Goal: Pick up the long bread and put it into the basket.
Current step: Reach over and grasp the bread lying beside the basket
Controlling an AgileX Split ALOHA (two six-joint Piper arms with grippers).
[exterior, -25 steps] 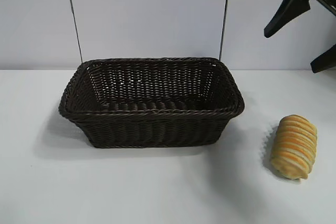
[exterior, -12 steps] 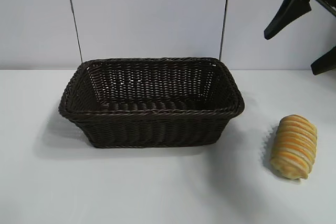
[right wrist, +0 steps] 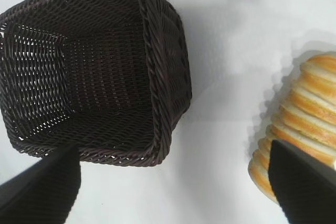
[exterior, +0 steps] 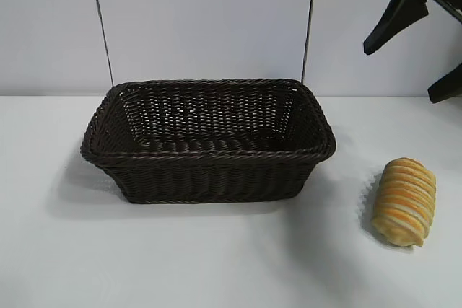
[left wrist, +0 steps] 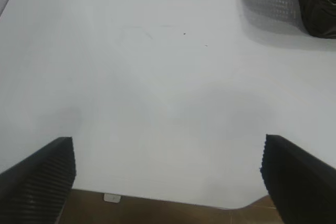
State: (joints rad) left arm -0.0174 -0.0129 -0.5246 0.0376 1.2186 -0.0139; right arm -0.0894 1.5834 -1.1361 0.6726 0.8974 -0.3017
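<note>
Bread (exterior: 404, 201) lies on table (exterior: 216, 257) beside basket (exterior: 208, 142).

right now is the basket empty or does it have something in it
Empty: the basket shows only bare weave inside, and the long bread lies on the table beside it.

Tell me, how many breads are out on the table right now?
1. The long bread lies on the white table, off to the right of the basket and apart from it. The basket looks empty, and nothing else seems hidden.
</note>
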